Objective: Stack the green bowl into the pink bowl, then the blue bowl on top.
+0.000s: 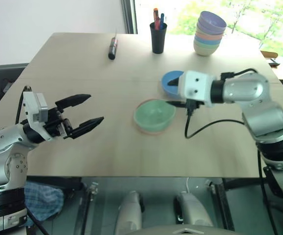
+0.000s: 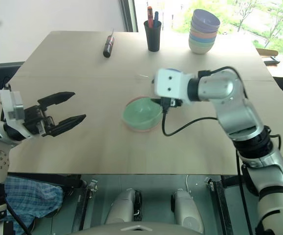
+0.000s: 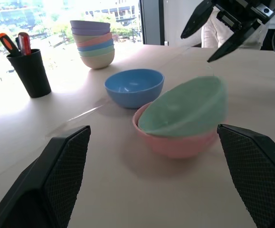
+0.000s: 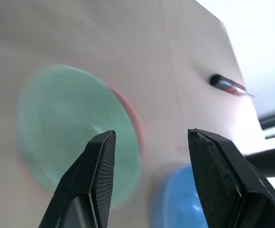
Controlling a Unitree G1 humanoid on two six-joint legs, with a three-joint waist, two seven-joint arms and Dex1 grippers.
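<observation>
Green bowl sits tilted in pink bowl, mid-table; blue bowl just behind, apart. Right gripper parted, empty, above them. Left gripper wide, clear tabletop around.

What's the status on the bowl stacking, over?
Both grippers, left and right, open, empty. Green bowl tilted in pink bowl. Blue bowl waiting beside, right gripper close over it.
</observation>
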